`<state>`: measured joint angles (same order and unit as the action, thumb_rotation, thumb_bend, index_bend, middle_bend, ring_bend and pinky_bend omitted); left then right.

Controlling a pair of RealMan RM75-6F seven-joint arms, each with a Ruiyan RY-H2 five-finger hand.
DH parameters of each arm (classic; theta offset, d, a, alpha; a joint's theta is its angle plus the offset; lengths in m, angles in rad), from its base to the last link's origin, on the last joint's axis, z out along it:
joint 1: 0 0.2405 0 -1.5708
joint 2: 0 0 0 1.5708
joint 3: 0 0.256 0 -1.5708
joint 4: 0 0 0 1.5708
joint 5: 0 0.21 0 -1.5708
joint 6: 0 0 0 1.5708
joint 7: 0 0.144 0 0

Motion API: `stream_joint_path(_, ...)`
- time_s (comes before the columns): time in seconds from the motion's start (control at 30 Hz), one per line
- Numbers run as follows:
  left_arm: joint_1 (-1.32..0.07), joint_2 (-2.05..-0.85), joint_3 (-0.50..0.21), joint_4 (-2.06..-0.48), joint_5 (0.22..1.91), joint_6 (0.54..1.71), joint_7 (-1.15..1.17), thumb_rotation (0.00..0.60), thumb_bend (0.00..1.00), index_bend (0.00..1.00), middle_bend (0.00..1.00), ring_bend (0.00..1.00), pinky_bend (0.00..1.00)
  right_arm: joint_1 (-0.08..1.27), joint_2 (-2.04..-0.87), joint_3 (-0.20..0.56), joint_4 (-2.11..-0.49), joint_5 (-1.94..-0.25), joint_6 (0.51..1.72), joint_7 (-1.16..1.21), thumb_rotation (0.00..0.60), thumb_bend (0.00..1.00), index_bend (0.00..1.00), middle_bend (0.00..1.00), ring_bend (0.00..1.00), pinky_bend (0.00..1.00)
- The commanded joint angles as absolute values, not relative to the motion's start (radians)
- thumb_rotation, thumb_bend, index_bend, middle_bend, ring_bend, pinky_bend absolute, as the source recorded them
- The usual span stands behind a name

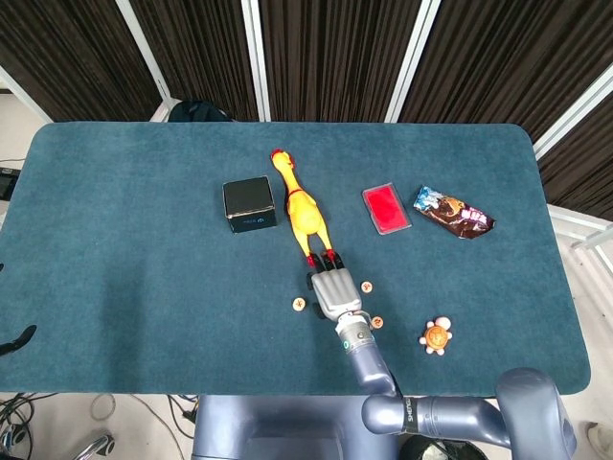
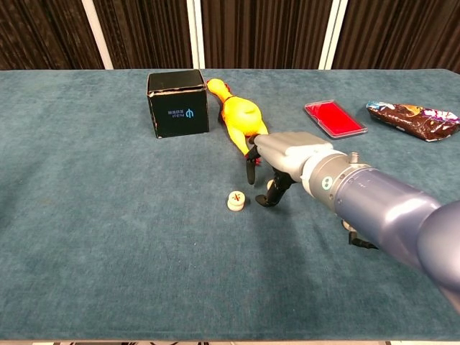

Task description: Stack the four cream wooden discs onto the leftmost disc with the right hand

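We observe the right hand (image 2: pixel 277 162) above the bench (image 1: pixel 115 240), fingers pointing forward and spread, holding nothing. The leftmost disc (image 2: pixel 236 200) lies on the bench just beside the hand, clear of its fingers. Two more discs (image 1: pixel 366 286) (image 1: pixel 377 322) lie to the hand's right. The left hand is out of frame except for its fingertips.

Hidden or unclear, placed relative to my right hand (image 2: pixel 287 154):
- Rubber chicken (image 2: pixel 241 115): feet covered by my fingers (image 2: pixel 251 169) in chest view.
- Two discs (image 1: pixel 366 286) right of it: markings too small to read.
- My left hand: outside both views except for its fingertips in head view.
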<state>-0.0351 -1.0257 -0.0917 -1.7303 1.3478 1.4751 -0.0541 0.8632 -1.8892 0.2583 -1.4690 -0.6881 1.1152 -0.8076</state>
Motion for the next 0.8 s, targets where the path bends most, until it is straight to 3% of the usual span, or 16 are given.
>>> stream_joint_path(0.03, -0.035, -1.026, -0.092, -1.730, 1.347, 1.476, -0.054, 0.600, 0.17, 0.12, 0.00, 0.00, 0.09, 0.864, -1.887, 0.259, -1.462, -0.688, 1.117, -0.806, 0.600, 0.40, 0.44, 0.00, 0.00, 0.00)
stream_joint_path(0.8, -0.035, -1.024, -0.092, -1.731, 1.342, 1.472, -0.053, 0.600, 0.17, 0.12, 0.00, 0.00, 0.09, 0.861, -1.876, 0.256, -1.414, -0.665, 1.105, -0.798, 0.600, 0.40, 0.44, 0.00, 0.00, 0.00)
